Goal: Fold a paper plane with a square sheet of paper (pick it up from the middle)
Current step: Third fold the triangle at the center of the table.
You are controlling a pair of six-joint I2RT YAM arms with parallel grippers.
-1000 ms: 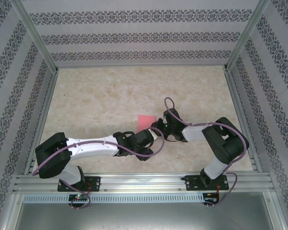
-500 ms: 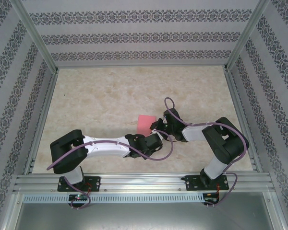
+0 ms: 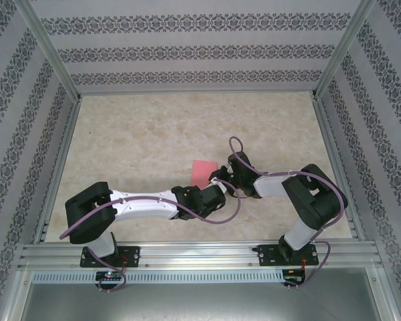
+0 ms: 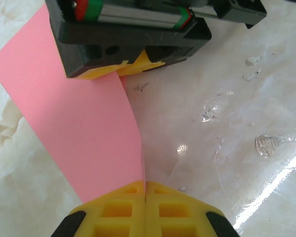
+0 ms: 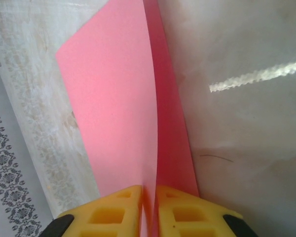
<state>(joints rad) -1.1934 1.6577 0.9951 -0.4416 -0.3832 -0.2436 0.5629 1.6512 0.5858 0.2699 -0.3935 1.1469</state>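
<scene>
The square sheet of paper (image 3: 202,171) is pink-red, folded in two, and lies mostly flat on the marble table by both grippers. In the left wrist view my left gripper (image 4: 145,190) has its yellow fingertips pressed together on the near edge of the paper (image 4: 89,128). Close beside it, my right gripper (image 4: 133,68) loosely holds the paper. In the right wrist view my right gripper (image 5: 149,195) shows a thin slit between its pads, with the fold of the paper (image 5: 118,108) running through it. From above, my left gripper (image 3: 212,189) and right gripper (image 3: 218,179) meet at the sheet's near right corner.
The beige marble tabletop (image 3: 134,140) is bare around the sheet, with a few water spots (image 4: 271,143) to the right. Patterned walls and aluminium rails (image 3: 60,154) enclose the table on three sides. Both arms' purple cables (image 3: 235,144) loop near the grippers.
My left arm slid right to the sheet and its gripper shut on the paper's edge. The right gripper's pads have parted slightly. The paper has hardly shifted.
</scene>
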